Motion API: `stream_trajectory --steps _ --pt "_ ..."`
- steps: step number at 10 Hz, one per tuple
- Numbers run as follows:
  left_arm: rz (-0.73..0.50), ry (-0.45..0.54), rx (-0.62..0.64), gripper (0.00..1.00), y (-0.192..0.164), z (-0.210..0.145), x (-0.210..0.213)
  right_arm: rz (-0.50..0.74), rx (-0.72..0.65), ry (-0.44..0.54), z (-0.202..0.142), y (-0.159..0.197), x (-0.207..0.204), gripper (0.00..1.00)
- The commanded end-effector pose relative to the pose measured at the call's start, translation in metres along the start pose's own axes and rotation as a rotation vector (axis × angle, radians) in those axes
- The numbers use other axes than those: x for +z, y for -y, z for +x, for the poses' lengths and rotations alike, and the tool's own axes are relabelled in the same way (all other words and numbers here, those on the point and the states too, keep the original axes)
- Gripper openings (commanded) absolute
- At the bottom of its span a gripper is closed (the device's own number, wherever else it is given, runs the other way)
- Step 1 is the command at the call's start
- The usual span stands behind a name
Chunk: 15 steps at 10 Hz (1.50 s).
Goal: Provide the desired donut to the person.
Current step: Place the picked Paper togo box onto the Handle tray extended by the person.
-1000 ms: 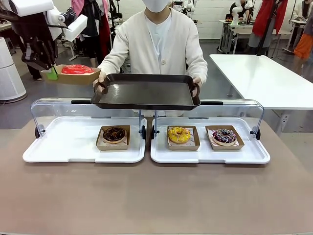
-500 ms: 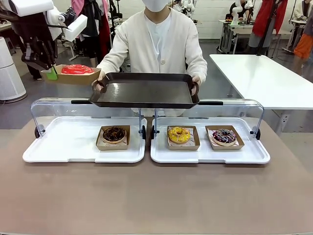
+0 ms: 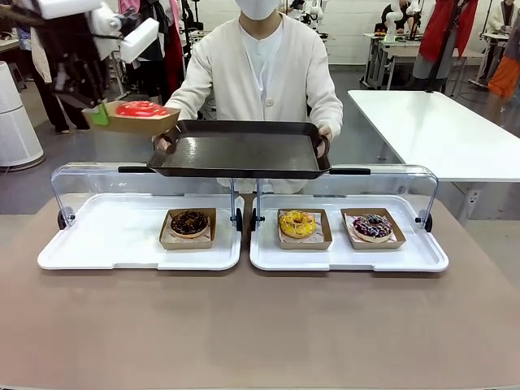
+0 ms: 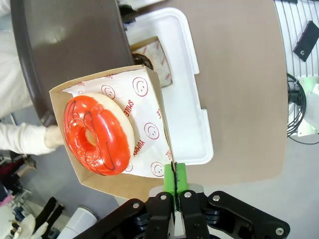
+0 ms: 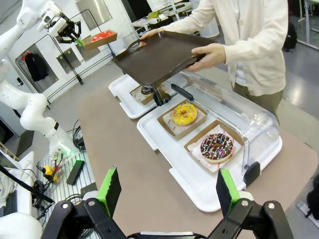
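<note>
Since a second ago the left claw has swung rightward and a little up, carrying its load from clear of the person's tray to just over that tray's left corner. I read this as the last stretch of the handover: the chosen donut is nearly above its landing place, but it has not been set down.

In the left wrist view the left claw is clamped tight, its green pads pinching one thin wall of the shallow brown cardboard box. The red-glazed ring donut lies inside on printed paper, and the box tilts slightly, so the grip on that single edge carries all the weight.

To the right, the person in the cream cardigan holds the dark brown rectangular serving tray level with both hands, its surface bare. Below it, on the table, a chocolate donut, a yellow donut and a sprinkled donut sit in their own boxes on white display trays.

The right claw is spread wide, holding nothing, above the table's near side.
</note>
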<state>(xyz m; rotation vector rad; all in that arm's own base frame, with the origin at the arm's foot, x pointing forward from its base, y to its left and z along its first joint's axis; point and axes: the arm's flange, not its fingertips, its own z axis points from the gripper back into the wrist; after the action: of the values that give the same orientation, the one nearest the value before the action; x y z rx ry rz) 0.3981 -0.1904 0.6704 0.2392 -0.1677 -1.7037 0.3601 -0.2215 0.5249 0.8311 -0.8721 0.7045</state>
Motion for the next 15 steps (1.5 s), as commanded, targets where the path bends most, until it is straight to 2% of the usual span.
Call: stream_trajectory --steps 1,4,5,7,15 --pt "-0.019 0.016 -0.048 0.01 -0.035 0.025 0.011 0.009 0.015 0.010 0.000 0.001 0.001 1.00" --pt "-0.096 0.025 -0.031 0.01 -0.104 0.050 -0.014 0.009 0.015 0.010 0.000 0.001 0.001 1.00" --pt "-0.075 0.024 0.008 0.01 -0.114 0.052 -0.030 0.009 0.015 0.010 0.000 0.001 0.001 1.00" --pt "-0.106 0.066 0.001 0.01 -0.140 0.051 -0.055 0.009 0.015 0.010 0.000 0.001 0.001 1.00" --pt "-0.191 0.113 0.052 0.01 -0.164 0.036 -0.104 0.009 0.015 0.010 0.000 0.001 0.001 1.00"
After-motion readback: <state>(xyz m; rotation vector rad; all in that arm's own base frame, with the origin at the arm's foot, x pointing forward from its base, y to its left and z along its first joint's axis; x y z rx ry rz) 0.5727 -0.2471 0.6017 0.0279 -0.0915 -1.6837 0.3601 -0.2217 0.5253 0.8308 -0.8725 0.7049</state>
